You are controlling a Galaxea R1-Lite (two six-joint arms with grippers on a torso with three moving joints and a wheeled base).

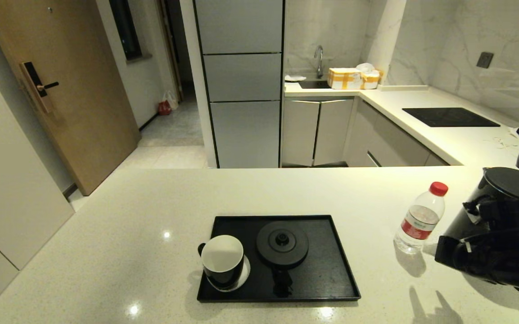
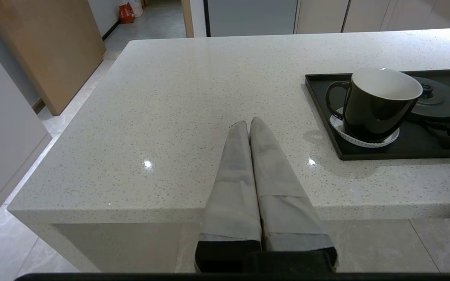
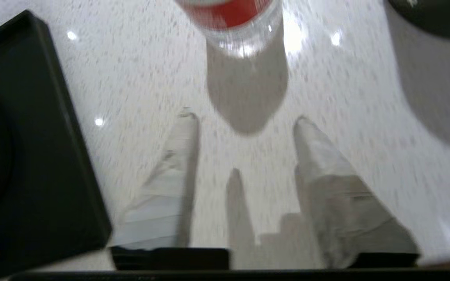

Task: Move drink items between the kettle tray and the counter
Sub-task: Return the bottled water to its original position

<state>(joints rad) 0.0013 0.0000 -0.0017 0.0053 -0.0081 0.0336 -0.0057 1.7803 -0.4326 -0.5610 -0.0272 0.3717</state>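
Right tool (image 3: 244, 117) is spread apart just short of the water bottle (image 1: 420, 218), which stands on the tabletop (image 1: 106, 252) beside the kettle (image 1: 511, 198). Clip it off-centre and that light bottle probably tips.

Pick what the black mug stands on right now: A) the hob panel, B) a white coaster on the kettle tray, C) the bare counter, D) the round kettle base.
B: the black mug sits on a white coaster in the kettle tray, beside the round kettle base.
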